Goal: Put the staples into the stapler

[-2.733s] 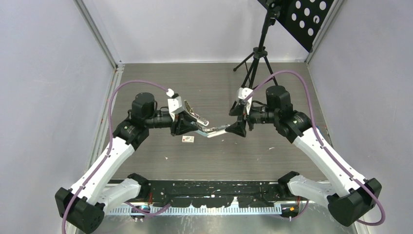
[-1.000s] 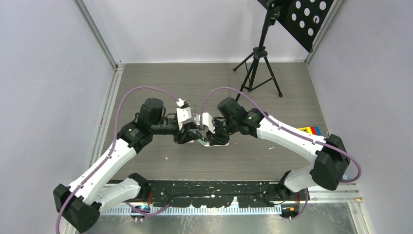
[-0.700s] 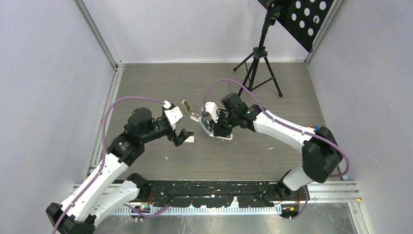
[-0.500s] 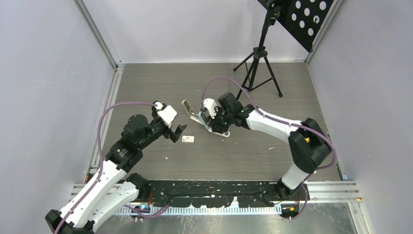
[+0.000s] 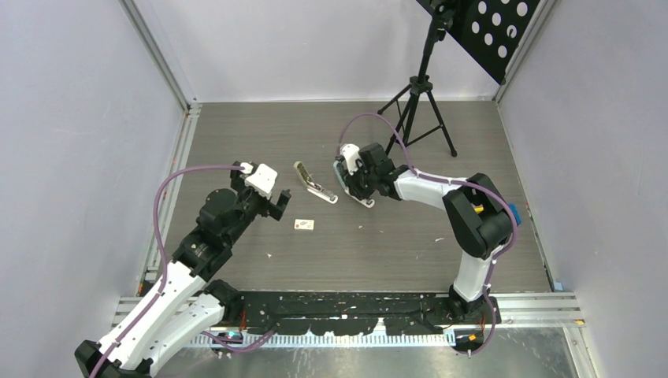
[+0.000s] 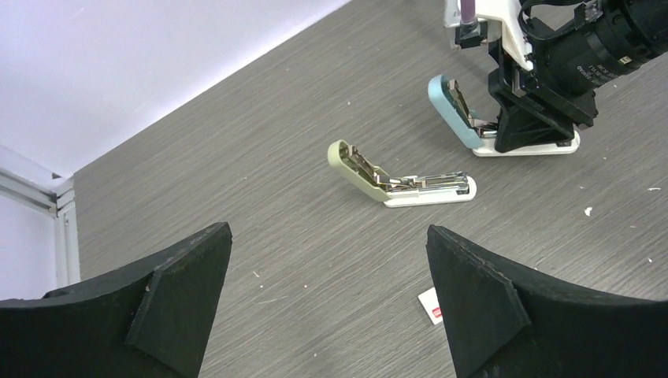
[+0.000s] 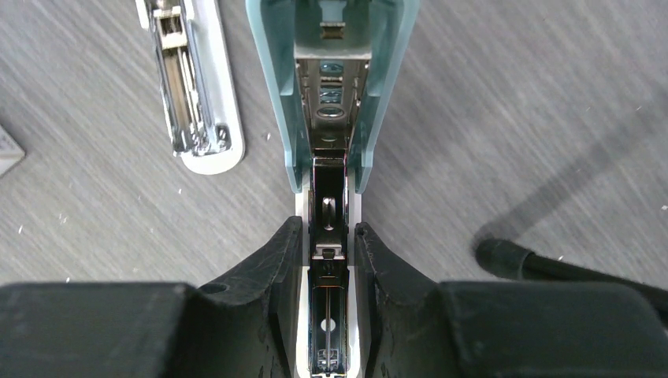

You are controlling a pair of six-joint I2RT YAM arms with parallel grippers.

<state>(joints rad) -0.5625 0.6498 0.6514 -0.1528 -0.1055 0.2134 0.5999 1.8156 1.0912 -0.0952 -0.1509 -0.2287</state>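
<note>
Right gripper point(image 7: 327, 232): clamps blue stapler point(image 7: 331, 79) by its base, lid raised. Left gripper point(image 5: 278, 206): hangs above table point(image 5: 394, 244), jaws spread wide, holding nothing. Staples point(image 5: 303, 224): lie on table near left gripper, apart from cream stapler point(image 5: 315, 187).

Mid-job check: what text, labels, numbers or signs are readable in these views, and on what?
Nothing is legible.
White print on the right arm's black wrist housing: too blurred to read.
Reddish mark on the staple box: too small to read.
Green stapler and blue stapler: no lettering visible.
</note>
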